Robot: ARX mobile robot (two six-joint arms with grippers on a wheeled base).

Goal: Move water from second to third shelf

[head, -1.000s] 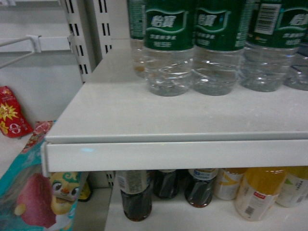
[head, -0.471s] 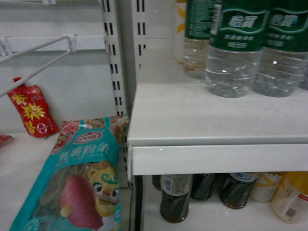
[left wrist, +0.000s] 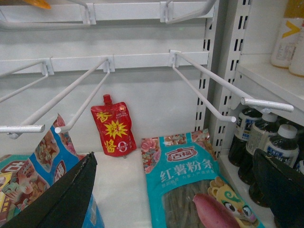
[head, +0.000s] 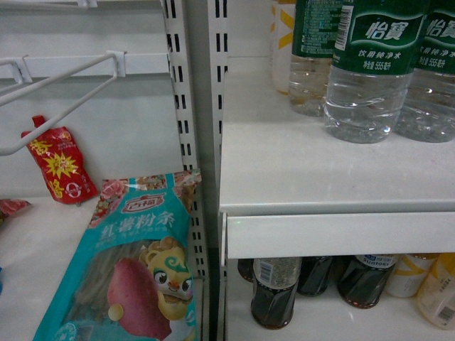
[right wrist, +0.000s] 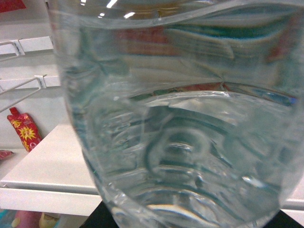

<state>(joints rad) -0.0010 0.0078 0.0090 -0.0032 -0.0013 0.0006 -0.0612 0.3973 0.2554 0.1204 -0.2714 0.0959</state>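
**Water bottle carried at right wrist; left end effector idle**

The water (right wrist: 180,118) fills the right wrist view, evidently pinched by the right end effector above the shelf's (head: 298,170) front edge. Left end effector (left wrist: 175,190) hangs spread, clear of the hooks.

Retail shop interior, apparently a small grocery or convenience store. White metal gondola shelving (head: 313,177) on slotted uprights (head: 179,106) carries rows of identical green-labelled water bottles (head: 370,71), with dark drink bottles (head: 274,291) ranked on the tier below. The adjacent bay has wire display hooks (left wrist: 204,90), a red sauce pouch (left wrist: 113,126) and teal packets of noodles (head: 135,263) with printed Chinese branding; price tags cannot be made out.
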